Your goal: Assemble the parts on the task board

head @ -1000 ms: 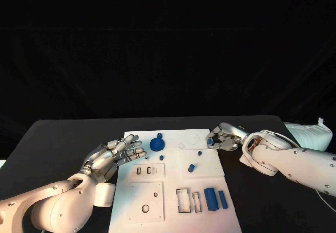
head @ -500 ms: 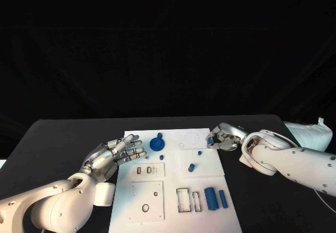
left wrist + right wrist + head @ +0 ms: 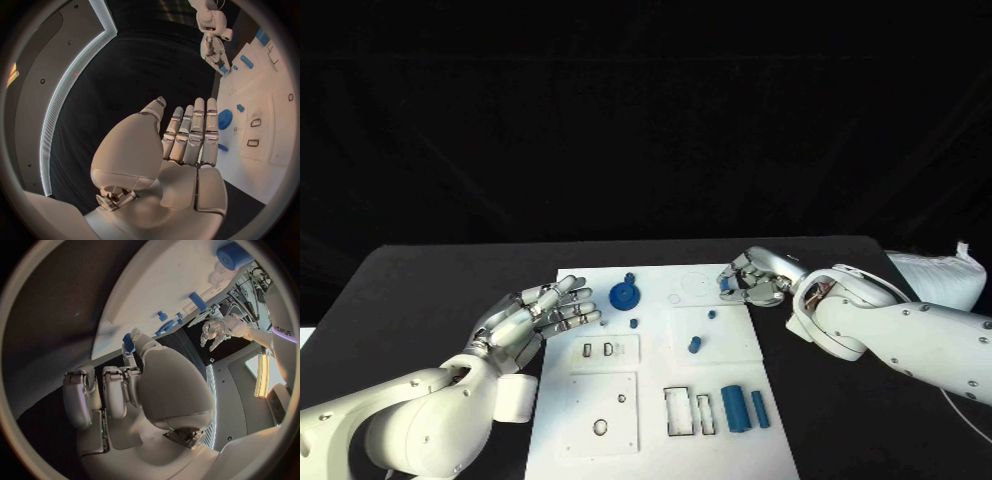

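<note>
The white task board point(image 3: 661, 375) lies in the middle of the black table. My right hand point(image 3: 757, 279) sits at the board's far right edge and pinches a small blue part point(image 3: 727, 284) in its fingertips; the right wrist view shows that small blue part point(image 3: 128, 342) at the fingers of the right hand point(image 3: 153, 390). My left hand point(image 3: 535, 316) hovers at the board's left edge, fingers straight and apart, holding nothing. A blue disc point(image 3: 623, 296) and a small blue peg point(image 3: 630, 278) lie just right of it. In the left wrist view, the left hand point(image 3: 187, 142) points toward the blue disc point(image 3: 225, 119).
Small blue pieces point(image 3: 694, 345) sit mid-board. Two blue cylinders point(image 3: 734, 409) lie near the board's front right, beside empty rectangular slots point(image 3: 678, 412). A white cloth-like bundle point(image 3: 935, 278) rests at the table's right edge.
My right hand has shifted slightly farther away and a little left along the board's edge with the small blue part. The left hand has not moved.
</note>
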`<state>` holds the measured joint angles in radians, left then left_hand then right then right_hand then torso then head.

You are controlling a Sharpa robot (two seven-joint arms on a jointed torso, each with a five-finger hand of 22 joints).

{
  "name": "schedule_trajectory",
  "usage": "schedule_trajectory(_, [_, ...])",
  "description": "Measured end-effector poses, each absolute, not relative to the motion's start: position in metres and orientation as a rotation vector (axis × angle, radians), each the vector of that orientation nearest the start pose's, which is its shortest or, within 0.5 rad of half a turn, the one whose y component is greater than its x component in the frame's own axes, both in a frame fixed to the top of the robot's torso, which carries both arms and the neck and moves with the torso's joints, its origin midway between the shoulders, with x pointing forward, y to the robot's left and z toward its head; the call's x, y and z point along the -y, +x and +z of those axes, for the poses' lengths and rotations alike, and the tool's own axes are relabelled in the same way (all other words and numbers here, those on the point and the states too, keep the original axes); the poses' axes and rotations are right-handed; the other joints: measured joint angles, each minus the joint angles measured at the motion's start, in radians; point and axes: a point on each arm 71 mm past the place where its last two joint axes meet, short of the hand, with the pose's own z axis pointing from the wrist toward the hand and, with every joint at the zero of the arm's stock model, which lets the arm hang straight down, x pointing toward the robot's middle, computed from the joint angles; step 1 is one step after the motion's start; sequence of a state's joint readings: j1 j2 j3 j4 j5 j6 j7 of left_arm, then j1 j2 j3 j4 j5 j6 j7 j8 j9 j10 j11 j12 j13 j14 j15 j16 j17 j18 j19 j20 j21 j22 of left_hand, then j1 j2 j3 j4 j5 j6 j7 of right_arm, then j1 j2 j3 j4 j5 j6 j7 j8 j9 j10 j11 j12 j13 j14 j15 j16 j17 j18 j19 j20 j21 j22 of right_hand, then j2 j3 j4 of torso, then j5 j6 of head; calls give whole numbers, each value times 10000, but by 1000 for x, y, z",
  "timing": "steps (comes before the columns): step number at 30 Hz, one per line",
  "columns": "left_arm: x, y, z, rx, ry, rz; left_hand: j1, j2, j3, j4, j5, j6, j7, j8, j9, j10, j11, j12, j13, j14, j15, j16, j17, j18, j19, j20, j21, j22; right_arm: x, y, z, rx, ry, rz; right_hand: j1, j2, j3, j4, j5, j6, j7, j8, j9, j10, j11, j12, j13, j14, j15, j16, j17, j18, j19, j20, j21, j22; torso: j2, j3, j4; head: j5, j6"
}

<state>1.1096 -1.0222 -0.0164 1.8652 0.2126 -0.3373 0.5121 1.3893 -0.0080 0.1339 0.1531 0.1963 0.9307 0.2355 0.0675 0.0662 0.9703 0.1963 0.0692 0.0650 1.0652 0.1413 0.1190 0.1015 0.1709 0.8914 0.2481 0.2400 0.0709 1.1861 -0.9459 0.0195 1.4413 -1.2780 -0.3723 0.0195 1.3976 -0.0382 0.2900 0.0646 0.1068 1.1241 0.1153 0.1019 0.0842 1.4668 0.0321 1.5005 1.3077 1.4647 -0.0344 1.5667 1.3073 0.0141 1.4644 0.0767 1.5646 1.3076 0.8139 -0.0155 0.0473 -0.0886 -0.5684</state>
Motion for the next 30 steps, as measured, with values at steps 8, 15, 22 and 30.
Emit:
schedule_trajectory(8, [-204, 414, -180, -13304, -13706, -17276, 0, 0, 0, 0, 0, 0, 0, 0, 0, 0, 0, 0, 0, 0, 0, -39, 0, 1, 0, 0, 0, -10, 238, 489, -150, -15595, 479, 7454, -14, 59, 14, -15, 17, -2, -1, -28, 0, 0, 0, 0, -1, 0, 0, 0, 8, 0, 0, 0, 0, -1, -48, -23, 16, 82, -14])
schedule_trajectory(15, [-207, 420, -183, -13218, -13717, -17139, 0, 0, 0, 0, 0, 0, 0, 0, 0, 0, 0, 0, 0, 0, 0, -39, 0, 1, 0, 0, 0, -9, 187, 477, -149, -15676, 74, 8367, -25, 70, 29, -30, 16, -5, -4, -58, 0, 0, 1, 0, -2, 0, 1, 0, 7, 0, 0, 1, 0, -2, -140, -46, 58, 270, -106])
schedule_trajectory(22, [-211, 429, -187, -13083, -13729, -16930, 0, 0, 0, 0, 0, 0, 0, 0, 0, 0, 0, 0, 0, 0, 0, -39, 1, 1, 0, 0, 0, -9, 142, 464, -171, -16201, -295, 8669, -27, 73, 55, -58, 12, -23, -21, -57, 0, 0, 1, -1, -2, 0, 1, 0, 6, 0, 0, 1, 0, -2, -279, -86, 110, 468, -285])
schedule_trajectory(30, [-218, 439, -192, -12897, -13739, -16651, 0, 0, 27, -27, 0, 0, 0, 0, 0, 0, 0, 0, 0, 0, 0, -39, 1, 0, 0, 0, 0, -8, 111, 455, -195, -16619, -690, 8423, -56, 101, 52, -60, 3, -18, -15, -57, 0, 0, 1, -1, -3, -1, 1, 0, 5, 0, 0, 1, 0, -3, -453, -99, 136, 738, -598])
